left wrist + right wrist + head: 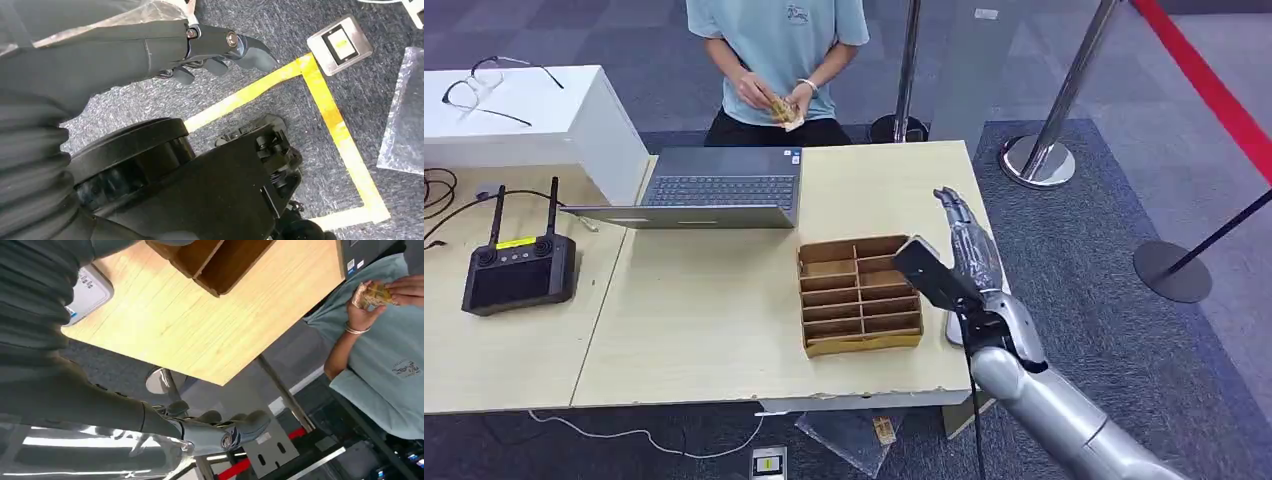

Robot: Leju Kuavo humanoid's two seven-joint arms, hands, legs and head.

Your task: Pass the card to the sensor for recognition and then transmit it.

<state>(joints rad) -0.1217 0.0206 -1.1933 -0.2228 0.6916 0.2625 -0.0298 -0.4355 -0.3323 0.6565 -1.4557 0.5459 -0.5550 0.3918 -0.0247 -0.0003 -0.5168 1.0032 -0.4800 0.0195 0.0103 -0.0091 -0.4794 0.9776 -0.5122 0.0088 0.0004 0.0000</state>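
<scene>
A person at the table's far side holds a small stack of tan cards [782,109] in both hands; the cards [372,292] also show in the right wrist view. My right hand [964,240] is raised over the table's right edge with its fingers stretched out, holding nothing; in its wrist view the hand [215,430] is empty too. A flat white sensor [953,328] lies at that edge, mostly hidden under my forearm, and the sensor [89,289] has a label. My left hand [220,50] hangs over the floor, loosely bent, with nothing in it.
A wooden divided box [860,296] sits just left of my right hand. An open laptop [724,190] stands at the back, a black controller [519,272] at the left. Metal stanchions [1036,160] stand to the right of the table. Yellow tape [330,115] marks the carpet.
</scene>
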